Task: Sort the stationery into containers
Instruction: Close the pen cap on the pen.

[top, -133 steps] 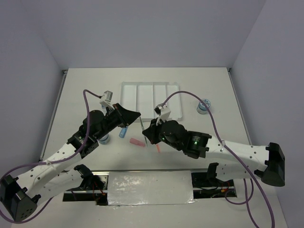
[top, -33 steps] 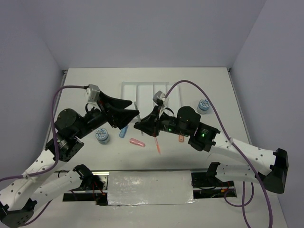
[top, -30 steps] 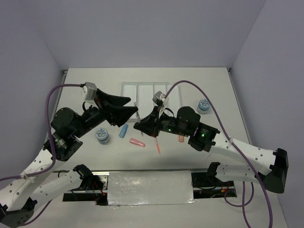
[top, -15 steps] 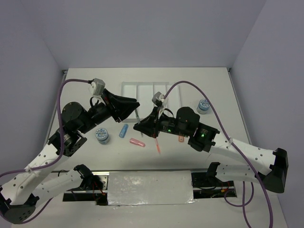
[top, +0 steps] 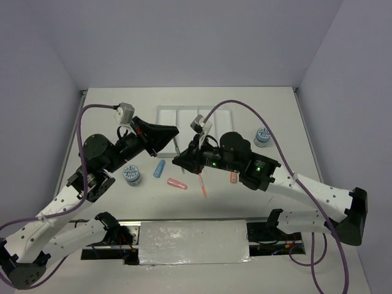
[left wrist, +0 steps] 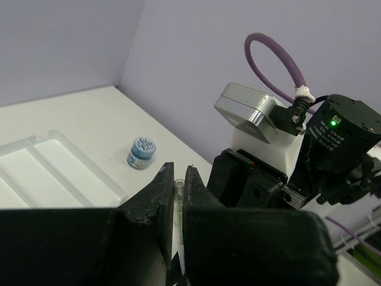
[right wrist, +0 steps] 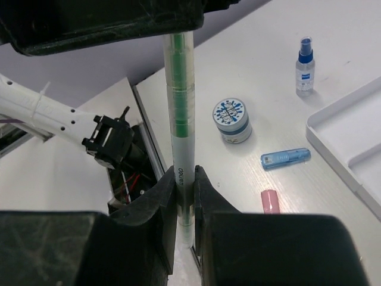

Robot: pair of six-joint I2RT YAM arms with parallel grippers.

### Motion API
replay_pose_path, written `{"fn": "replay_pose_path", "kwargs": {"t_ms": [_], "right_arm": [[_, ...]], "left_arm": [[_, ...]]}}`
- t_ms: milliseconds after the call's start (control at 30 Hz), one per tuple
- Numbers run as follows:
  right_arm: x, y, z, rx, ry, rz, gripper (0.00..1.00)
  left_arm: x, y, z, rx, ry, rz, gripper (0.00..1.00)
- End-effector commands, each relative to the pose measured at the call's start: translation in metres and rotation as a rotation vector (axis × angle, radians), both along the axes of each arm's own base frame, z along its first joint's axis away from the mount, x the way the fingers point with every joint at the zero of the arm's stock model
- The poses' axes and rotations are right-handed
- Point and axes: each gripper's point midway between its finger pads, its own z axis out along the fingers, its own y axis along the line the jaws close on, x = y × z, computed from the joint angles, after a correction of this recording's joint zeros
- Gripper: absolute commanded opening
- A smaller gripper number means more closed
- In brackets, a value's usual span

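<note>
A thin green pen (right wrist: 181, 113) hangs in the air between both grippers. My right gripper (right wrist: 184, 186) is shut on its lower part, and my left gripper (left wrist: 178, 189) is shut on its clear end (left wrist: 178, 186). In the top view the left gripper (top: 175, 136) and right gripper (top: 177, 161) meet just in front of the white tray (top: 164, 116). On the table lie a blue stick (top: 159, 168), a pink stick (top: 177, 183), an orange pen (top: 202, 187), an orange stick (top: 233, 178) and two jars with patterned lids (top: 131, 174) (top: 263, 136). A blue-capped bottle (right wrist: 304, 64) stands beyond one jar (right wrist: 232, 119).
The tray's long compartments (left wrist: 56, 179) show nothing in them in the left wrist view. A foil-covered plate (top: 193, 242) and the arm bases sit at the near edge. Walls close in the table at the left, back and right.
My left gripper swung in toward the raised green pen and closed its jaws on the pen's free end. The right gripper closed on the pen and rose.
</note>
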Motion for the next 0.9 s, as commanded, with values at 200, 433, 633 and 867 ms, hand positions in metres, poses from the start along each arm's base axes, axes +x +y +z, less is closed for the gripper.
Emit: {"fn": "replay_pose_path", "kwargs": {"t_ms": [200,433,633,867], "right_arm": [[0.036,0.001,0.171,0.307,-0.246,-0.066,0.0],[0.045,0.0,0.207,0.327,-0.299,-0.06,0.0],[0.055,0.002,0.217,0.308,-0.334,-0.052,0.0],[0.068,0.015,0.173,0.205,-0.295,-0.048,0.0]], "left_arm": [[-0.004,-0.013,-0.091,0.097,0.208,-0.057,0.0],[-0.016,-0.021,-0.127,0.132,0.267,-0.105,0.0],[-0.027,-0.03,-0.149,0.153,0.305,-0.153,0.0],[-0.023,-0.02,-0.129,0.186,0.262,-0.094,0.0]]}}
